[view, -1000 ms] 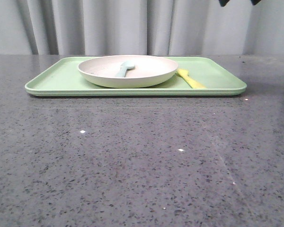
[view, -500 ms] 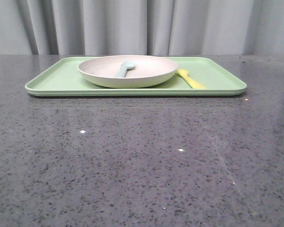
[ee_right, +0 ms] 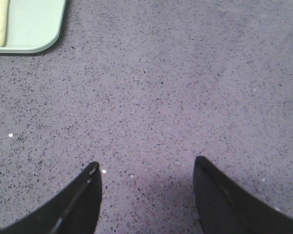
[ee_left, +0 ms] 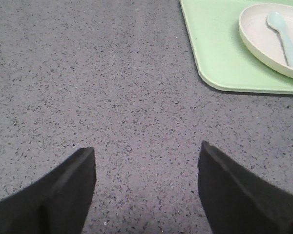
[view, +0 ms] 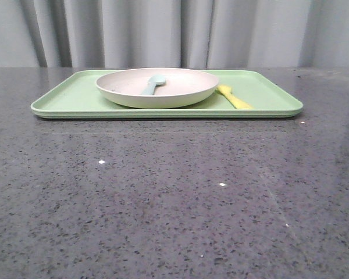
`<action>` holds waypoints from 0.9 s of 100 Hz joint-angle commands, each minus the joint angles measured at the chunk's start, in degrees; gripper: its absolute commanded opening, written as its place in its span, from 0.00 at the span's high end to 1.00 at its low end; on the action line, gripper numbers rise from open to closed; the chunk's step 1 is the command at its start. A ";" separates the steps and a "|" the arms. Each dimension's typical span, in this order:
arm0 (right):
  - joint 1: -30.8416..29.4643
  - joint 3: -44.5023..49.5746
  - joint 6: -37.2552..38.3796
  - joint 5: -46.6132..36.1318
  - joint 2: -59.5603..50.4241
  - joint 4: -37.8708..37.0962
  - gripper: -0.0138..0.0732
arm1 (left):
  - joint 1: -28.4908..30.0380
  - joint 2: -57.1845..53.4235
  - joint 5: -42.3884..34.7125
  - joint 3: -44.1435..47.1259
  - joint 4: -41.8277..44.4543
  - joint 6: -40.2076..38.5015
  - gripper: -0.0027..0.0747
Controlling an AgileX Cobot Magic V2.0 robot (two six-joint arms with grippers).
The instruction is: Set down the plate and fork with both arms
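One plate [view: 157,87] is sitting on one green tray [view: 75,99], carrying one blue spoon [view: 153,84]; one fork [view: 234,96] is lying beside it. Both grippers, left [ee_left: 145,161] and right [ee_right: 146,170], are hovering over the counter [view: 163,192], jaws wide apart, empty. No writing is showing.

Bare table [view: 174,197] fronts the tray [view: 70,99]; the plate [view: 163,93] crowds the fork [view: 235,97] on one side

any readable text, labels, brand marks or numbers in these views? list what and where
None readable in any view.
The plate, spoon, fork and tray show plain surfaces without print.
The white specks on the table are flecks or glints, not characters.
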 commanded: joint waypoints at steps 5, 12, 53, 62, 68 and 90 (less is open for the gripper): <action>-0.42 -1.31 -0.60 -2.83 -0.58 -2.52 0.36 | 0.13 0.15 -4.19 -1.59 -0.36 -0.61 0.40; -0.42 -1.31 -0.60 -2.97 -0.58 -2.65 0.38 | 0.13 0.15 -4.36 -1.59 -0.36 -0.61 0.40; -0.42 -1.31 -0.60 -3.16 -0.58 -2.77 0.97 | 0.13 0.15 -4.36 -1.59 -0.36 -0.61 0.98; -0.42 -1.31 -0.60 -3.16 -0.58 -2.77 0.98 | 0.13 0.15 -4.36 -1.59 -0.36 -0.61 0.99; -0.42 -1.31 -0.60 -3.16 -0.58 -2.77 0.98 | 0.13 0.15 -4.36 -1.59 -0.36 -0.61 0.99; -0.42 -1.31 -0.60 -3.40 -0.58 -2.77 0.98 | 0.13 0.15 -4.36 -1.59 -0.36 -0.61 0.99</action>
